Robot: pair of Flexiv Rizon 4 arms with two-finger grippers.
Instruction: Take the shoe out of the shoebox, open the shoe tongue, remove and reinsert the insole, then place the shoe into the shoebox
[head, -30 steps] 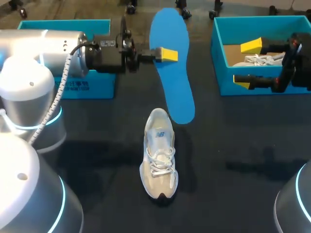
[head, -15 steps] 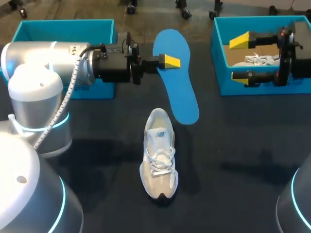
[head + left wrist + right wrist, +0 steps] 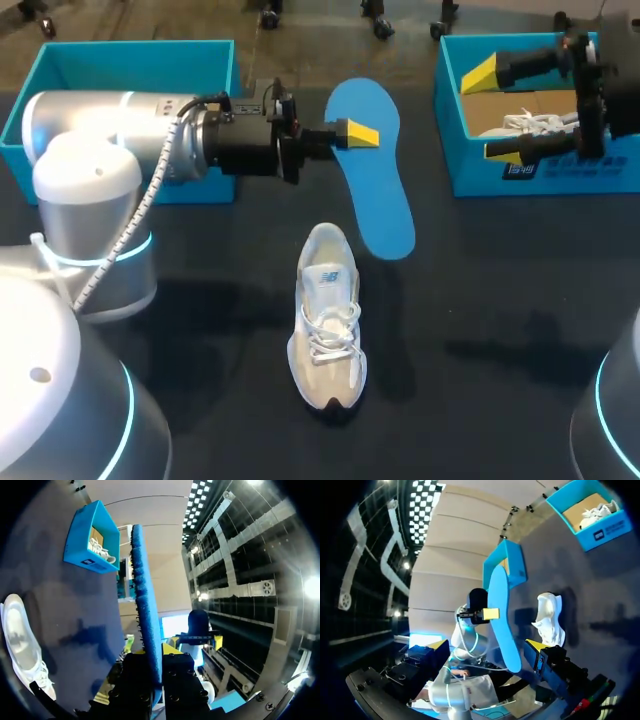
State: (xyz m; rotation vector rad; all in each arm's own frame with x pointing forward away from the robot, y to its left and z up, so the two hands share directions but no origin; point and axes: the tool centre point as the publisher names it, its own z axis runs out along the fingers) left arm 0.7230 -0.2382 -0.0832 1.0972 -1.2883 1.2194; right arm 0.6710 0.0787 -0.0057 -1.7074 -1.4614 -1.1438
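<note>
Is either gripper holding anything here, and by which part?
The left gripper holds the insole, pinched at its side edge near the end farther from the shoe. The right gripper is open and empty.

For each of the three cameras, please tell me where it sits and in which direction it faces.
Head view: fixed above and behind, looking down on the table; both arms show, left hand shut on the blue insole, right hand open near the right shoebox.
Left wrist view: on the left wrist, looking along the insole's edge; its own fingers show.
Right wrist view: on the right wrist, facing the left hand across the table; its own fingers show.
All three share the insole and the white shoe.
</note>
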